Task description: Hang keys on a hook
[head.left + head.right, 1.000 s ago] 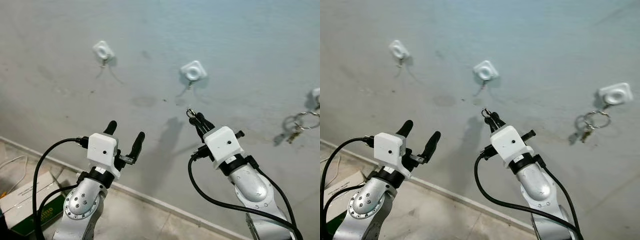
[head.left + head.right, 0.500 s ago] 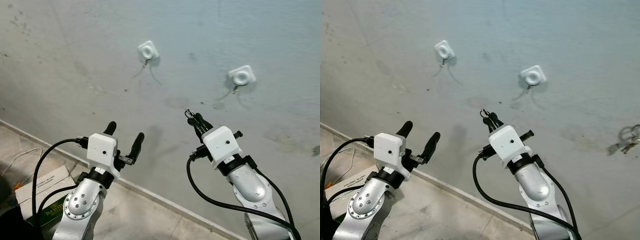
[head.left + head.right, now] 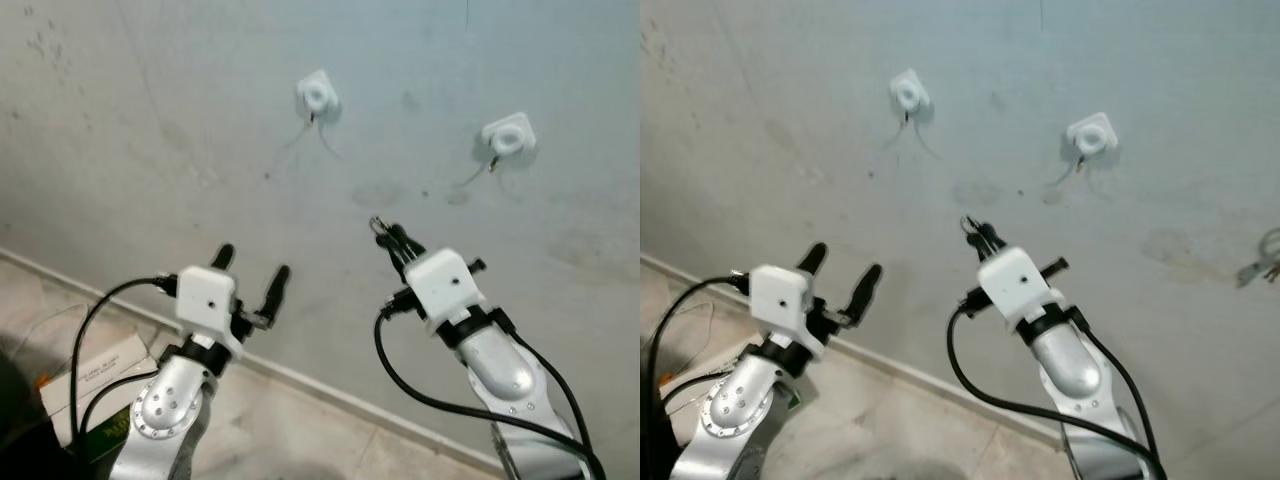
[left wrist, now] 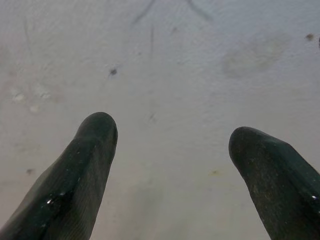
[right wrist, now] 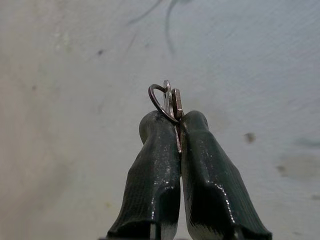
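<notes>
Keys [image 5: 167, 102] are pinched between the closed fingers of the right gripper [image 3: 392, 238], below the hooks [image 3: 507, 138]; the thinly held ring could be knocked loose if misaligned.

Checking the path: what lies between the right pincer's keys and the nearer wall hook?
Only bare wall between keys and hook, per left eye view.

Your left gripper [image 3: 250, 272] is raised in front of you, its two black fingers [image 4: 85, 170] spread wide apart. Your right gripper [image 3: 392, 240] is raised alongside it, fingers [image 5: 160, 165] pressed together, pinching the keys [image 5: 167, 102] at their tips.
</notes>
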{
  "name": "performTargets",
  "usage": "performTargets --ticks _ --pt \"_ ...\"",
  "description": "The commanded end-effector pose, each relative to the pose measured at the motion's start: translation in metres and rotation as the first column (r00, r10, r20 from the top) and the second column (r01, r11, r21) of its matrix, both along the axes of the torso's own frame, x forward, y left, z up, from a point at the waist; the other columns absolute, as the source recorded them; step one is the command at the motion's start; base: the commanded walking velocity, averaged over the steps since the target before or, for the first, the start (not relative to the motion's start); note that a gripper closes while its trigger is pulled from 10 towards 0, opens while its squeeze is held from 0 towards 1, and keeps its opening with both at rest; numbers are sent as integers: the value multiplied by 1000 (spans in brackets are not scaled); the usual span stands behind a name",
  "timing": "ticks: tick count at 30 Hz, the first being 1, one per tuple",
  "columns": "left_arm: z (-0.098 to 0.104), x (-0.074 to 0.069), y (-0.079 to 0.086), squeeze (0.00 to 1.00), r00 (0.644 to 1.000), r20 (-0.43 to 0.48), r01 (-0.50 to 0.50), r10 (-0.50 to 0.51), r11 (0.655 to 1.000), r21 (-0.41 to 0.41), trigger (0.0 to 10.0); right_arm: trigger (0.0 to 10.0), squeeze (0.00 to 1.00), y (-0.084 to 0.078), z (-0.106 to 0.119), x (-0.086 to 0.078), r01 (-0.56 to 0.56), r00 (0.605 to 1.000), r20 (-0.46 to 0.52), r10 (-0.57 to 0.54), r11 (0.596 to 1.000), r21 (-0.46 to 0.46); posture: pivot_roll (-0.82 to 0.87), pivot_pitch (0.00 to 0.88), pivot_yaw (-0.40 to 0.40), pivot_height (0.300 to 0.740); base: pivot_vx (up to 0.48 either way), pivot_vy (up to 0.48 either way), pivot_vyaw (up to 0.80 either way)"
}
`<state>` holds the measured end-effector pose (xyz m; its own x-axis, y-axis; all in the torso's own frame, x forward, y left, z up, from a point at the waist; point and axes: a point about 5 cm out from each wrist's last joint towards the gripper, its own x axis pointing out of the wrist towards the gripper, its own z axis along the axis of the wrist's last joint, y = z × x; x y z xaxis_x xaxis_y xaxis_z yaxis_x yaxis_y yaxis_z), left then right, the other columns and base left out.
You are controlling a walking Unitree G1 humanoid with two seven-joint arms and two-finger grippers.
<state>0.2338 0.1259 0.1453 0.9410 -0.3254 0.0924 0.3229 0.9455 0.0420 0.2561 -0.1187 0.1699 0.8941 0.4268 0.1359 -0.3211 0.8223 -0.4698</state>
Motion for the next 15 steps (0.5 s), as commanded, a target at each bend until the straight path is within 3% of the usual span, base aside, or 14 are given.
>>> performTargets --ticks 1,10,15 --pt "0 -1 5 0 1000 -4 -16 16 1000 13 10000 10000 0 4 6 -1 -16 1000 21 16 1000 10 17 78 22 740 0 469 0" --pt "-1 -1 5 0 1000 -12 -11 11 1000 16 10000 10000 0 4 6 -2 -9 1000 16 8 1000 11 16 86 26 740 0 450 0" --pt "-2 -1 1 0 1000 -16 1 -1 1000 5 10000 10000 0 3 6 -2 0 1000 10 0 1000 16 1 81 25 740 0 0 0"
